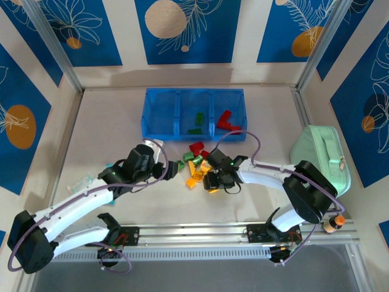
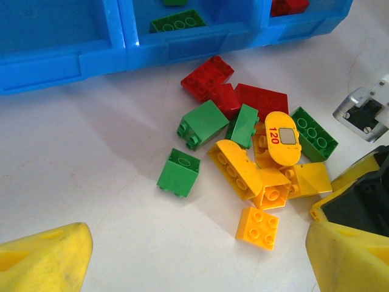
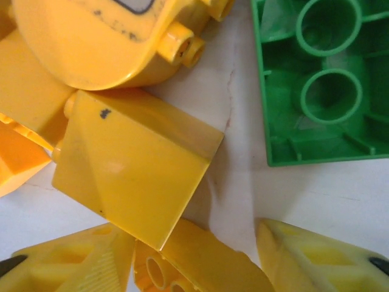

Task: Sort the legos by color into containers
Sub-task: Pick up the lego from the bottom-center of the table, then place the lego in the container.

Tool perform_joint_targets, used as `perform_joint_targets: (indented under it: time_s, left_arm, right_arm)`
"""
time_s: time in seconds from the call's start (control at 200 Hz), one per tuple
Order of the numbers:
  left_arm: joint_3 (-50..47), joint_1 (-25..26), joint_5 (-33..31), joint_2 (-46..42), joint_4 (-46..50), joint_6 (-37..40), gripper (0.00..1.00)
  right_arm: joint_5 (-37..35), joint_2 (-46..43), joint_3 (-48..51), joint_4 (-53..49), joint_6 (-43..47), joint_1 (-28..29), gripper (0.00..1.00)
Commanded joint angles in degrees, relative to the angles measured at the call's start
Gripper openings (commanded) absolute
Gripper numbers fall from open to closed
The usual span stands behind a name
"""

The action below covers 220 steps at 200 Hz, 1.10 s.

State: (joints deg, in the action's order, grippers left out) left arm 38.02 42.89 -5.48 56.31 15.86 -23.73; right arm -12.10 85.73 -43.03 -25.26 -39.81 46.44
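Nearest us, the left gripper (image 2: 194, 264) hangs spread wide over bare worktop (image 2: 91, 170), with the lego pile (image 2: 255, 152) just ahead of it. The right gripper (image 3: 191, 255) is better placed. It is down in the pile with its fingers half-closed either side of a yellow brick (image 3: 182, 271), and we cannot tell whether they are pinching it. The brick's long axis seems to run slantwise from finger to finger. Beyond the pile, the containers (image 1: 164, 134) lie crosswise, green bricks in the middle, red on the right, so we judge yellow goes far-left.

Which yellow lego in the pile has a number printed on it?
The rounded oval piece, marked 120 in red, lying on top; the other yellow legos are plain bricks.
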Motion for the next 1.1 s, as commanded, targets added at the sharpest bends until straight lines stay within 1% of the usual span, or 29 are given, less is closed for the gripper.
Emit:
perform_joint_targets:
  time_s: [0.0,0.135,0.4,0.56,0.735,0.861,0.941,1.096]
  left_arm:
    - [-1.79,0.33,-1.47,-1.73,0.9,-1.13,0.9]
    - [-3.58,0.27,-1.71,-3.18,0.89,-2.06,0.9]
    - [-5.4,0.26,-3.03,-5.41,1.47,-2.88,0.9]
    - [-6.2,0.25,-3.63,-6.23,1.64,-2.91,0.9]
    - [-7.47,0.26,-4.5,-7.66,2.03,-2.91,0.9]
    - [-8.26,0.27,-4.64,-8.69,2.82,-3.23,0.9]
    - [-8.96,0.17,-4.46,-9.74,3.47,-3.75,0.9]
    - [-11.07,0.25,-4.28,-11.85,4.11,-5.1,0.89]
  right_arm:
    - [-0.89,1.55,-0.49,-2.22,-2.74,1.84,0.5]
    - [-3.05,1.81,-1.61,-4.13,-4.64,4.04,0.39]
    - [-5.13,-1.27,-6.05,-10.06,-5.56,5.38,0.29]
    - [-5.31,-2.92,-9.94,-12.72,-4.76,5.28,0.27]
    - [-5.1,-2.47,-15.16,-13.68,-3.43,4.34,0.26]
    - [-4.31,-0.6,-21.67,-13.74,-0.94,2.41,0.26]
    - [-3.75,1.74,-27.56,-14.39,1.32,1.0,0.26]
    - [-2.77,9.55,-42.53,-16.84,6.15,-1.34,0.26]
